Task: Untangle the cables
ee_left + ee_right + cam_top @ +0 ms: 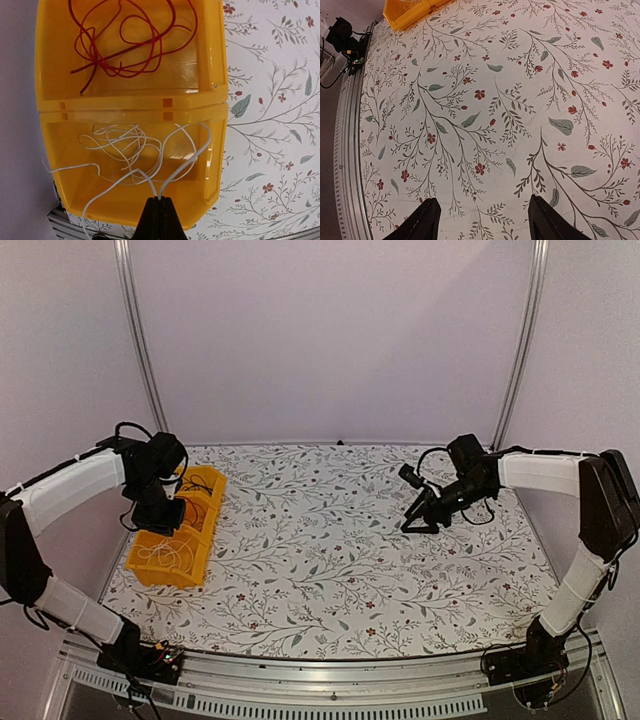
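A yellow three-compartment bin fills the left wrist view and sits at the table's left side. One compartment holds a coiled red cable. Another holds a thin white cable in loose loops. My left gripper hangs above the white cable's compartment, shut on a loop of it, with two strands rising from the pinched tips. My right gripper stands open over bare floral tablecloth at the right, with nothing between its fingers.
The floral tablecloth covers the table. A metal rail runs along the near edge, and the left arm's base shows in the right wrist view. Purple walls close off the back and both sides.
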